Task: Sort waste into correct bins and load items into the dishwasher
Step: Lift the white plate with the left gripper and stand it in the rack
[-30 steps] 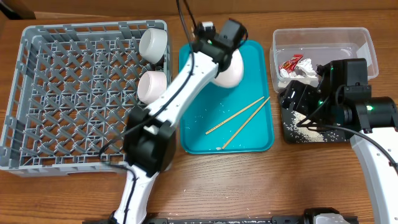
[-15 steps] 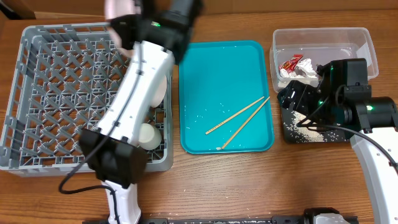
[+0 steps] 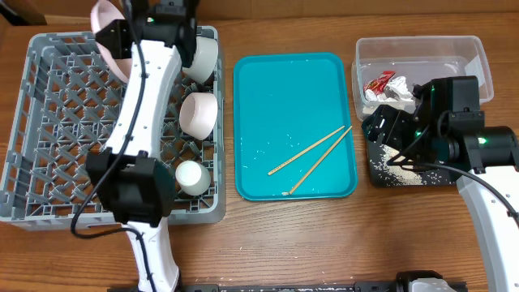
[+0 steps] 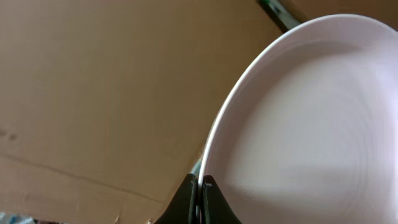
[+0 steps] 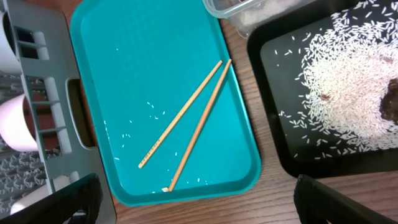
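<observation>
Pressed tight together, my left gripper's fingers (image 4: 198, 198) pinch the rim of a round pale-pink plate (image 4: 298, 124). The plate fills the right half of the left wrist view, with brown cardboard (image 4: 93, 93) behind it. From overhead I see the left gripper (image 3: 128, 31) holding the plate tilted on edge above the far side of the grey dish rack (image 3: 49, 122).

Along the rack's right side sit a white bowl (image 3: 203, 55) at the far corner, a second white bowl (image 3: 197, 113) in front of it, and a small white cup (image 3: 192, 177) nearest me.

My right gripper (image 5: 196, 182) has its fingers spread wide and holds nothing. From overhead it hangs above the left part of the shallow black tray (image 5: 273, 143). That tray carries scattered white rice (image 5: 336, 81) and a brown scrap (image 5: 390, 106) at its right edge.

Just left of it, the teal tray (image 3: 268, 81) bears two thin wooden chopsticks (image 5: 186, 121), lying slanted side by side among a few stray grains.

Beyond the black tray, the clear tub (image 3: 422, 49) holds a red wrapper (image 3: 378, 83) touching a crumpled white napkin (image 3: 401, 93).
</observation>
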